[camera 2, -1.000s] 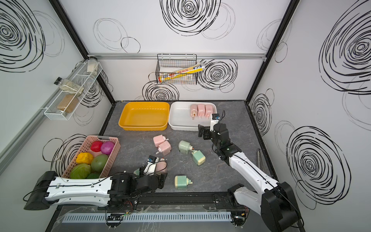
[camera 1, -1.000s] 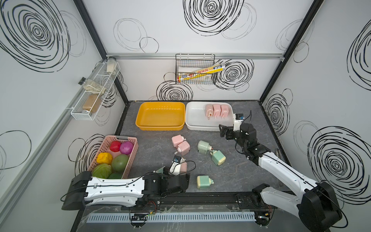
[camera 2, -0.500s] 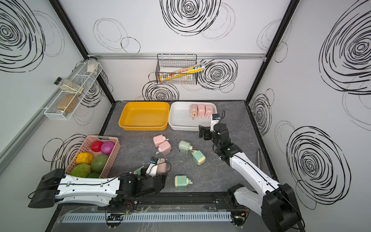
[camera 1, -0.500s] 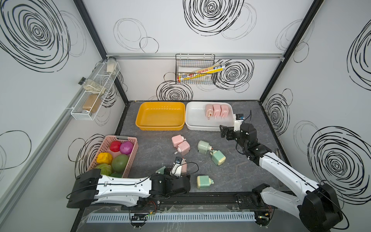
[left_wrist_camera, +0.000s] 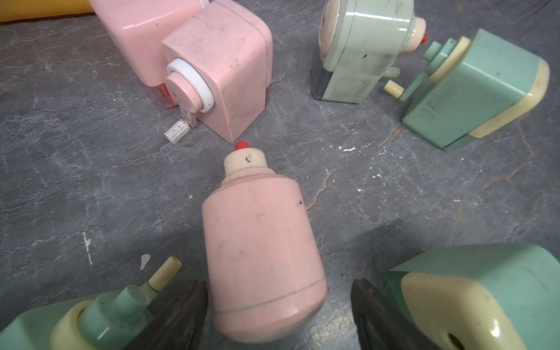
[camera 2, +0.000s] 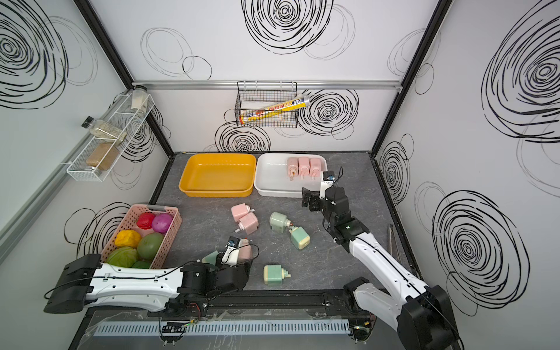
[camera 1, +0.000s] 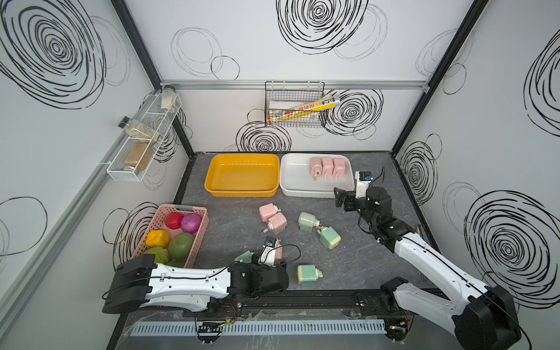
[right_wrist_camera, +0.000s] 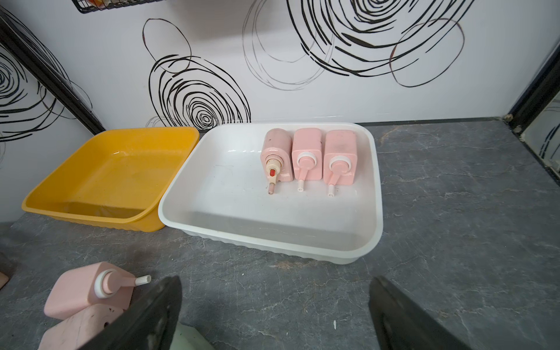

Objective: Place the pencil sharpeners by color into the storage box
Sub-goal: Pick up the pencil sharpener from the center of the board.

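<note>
My left gripper (left_wrist_camera: 278, 315) straddles a pink pencil sharpener (left_wrist_camera: 260, 257) lying on the table near the front; one finger is against it and the other stands a little off, so it is still open. In both top views the same pink sharpener (camera 1: 278, 253) peeks past the left wrist (camera 2: 239, 257). Three pink sharpeners (camera 1: 326, 166) lie in the white storage box (camera 1: 291, 181); the yellow box (camera 1: 242, 178) is empty. Two more pink ones (camera 1: 272, 218) and several green ones (camera 1: 306, 222) (camera 1: 329, 238) (camera 1: 306, 274) lie loose. My right gripper (camera 1: 342, 198) hovers open and empty before the white box (right_wrist_camera: 303, 239).
A pink basket (camera 1: 181, 209) of toy fruits stands at the left. A green sharpener (camera 1: 244, 257) lies right beside the left wrist, another green one (left_wrist_camera: 472, 303) close on the other side. A wire basket (camera 1: 294, 103) hangs on the back wall.
My left arm has slid forward and its jaws have narrowed around the pink sharpener. The right arm has hardly moved and stays open.
</note>
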Tool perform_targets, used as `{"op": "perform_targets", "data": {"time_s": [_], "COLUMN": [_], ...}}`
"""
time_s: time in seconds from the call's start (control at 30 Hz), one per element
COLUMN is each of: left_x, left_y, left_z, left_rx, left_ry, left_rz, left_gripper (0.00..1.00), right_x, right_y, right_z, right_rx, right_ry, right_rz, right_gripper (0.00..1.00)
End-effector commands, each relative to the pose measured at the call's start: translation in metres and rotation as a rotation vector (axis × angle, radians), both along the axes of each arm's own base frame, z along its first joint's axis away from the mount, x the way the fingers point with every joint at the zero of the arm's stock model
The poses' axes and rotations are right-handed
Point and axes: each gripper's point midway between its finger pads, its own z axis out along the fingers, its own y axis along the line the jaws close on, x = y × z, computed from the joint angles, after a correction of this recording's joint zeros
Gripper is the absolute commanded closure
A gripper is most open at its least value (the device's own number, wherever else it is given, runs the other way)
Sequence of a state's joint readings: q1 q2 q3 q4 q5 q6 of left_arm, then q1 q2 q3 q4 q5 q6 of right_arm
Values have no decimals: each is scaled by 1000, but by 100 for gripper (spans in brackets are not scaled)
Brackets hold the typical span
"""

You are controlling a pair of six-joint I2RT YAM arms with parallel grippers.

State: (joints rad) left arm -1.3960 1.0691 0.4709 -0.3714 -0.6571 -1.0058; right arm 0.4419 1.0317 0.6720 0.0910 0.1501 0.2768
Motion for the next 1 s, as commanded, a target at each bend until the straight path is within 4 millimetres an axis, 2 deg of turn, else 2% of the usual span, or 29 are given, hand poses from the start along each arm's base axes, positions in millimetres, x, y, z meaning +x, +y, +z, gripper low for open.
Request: {"op": "perform_targets", "data": {"time_s": [0.0, 0.27, 0.6, 0.67, 0.7, 0.73, 0.8, 0.97], "left_x": [4, 8, 7, 7, 7, 7, 8, 11], "left_y": [-1, -3, -8, -9, -9, -9, -10, -8], "left_z": [1, 0, -4, -4, -4, -4, -4, -2], "left_rx": [16, 19, 47, 43, 42, 41, 38, 29], "left_ry": [-35, -49, -36, -34, -32, -29, -28, -32], "left_rz": [4, 7, -11, -12, -11, -11, -11, 12], "left_gripper": [19, 24, 37, 35, 29, 19, 12, 21], "right_x": [-1, 0, -1, -1, -1, -1, -1, -1], "right_y": [-4, -4, -4, -3, -3, -3, -3, -3], "right_z": [9, 10, 8, 8, 8, 9, 9, 10], "right_rx": [0, 0, 0, 0, 0, 1, 0, -1], "right_ry": [-16, -18, -14, -13, -13, -15, -16, -16], "right_rz": [-16, -14, -12, -10, -11, -11, -10, -9], "right_gripper": [0, 0, 0, 0, 0, 0, 0, 0]}}
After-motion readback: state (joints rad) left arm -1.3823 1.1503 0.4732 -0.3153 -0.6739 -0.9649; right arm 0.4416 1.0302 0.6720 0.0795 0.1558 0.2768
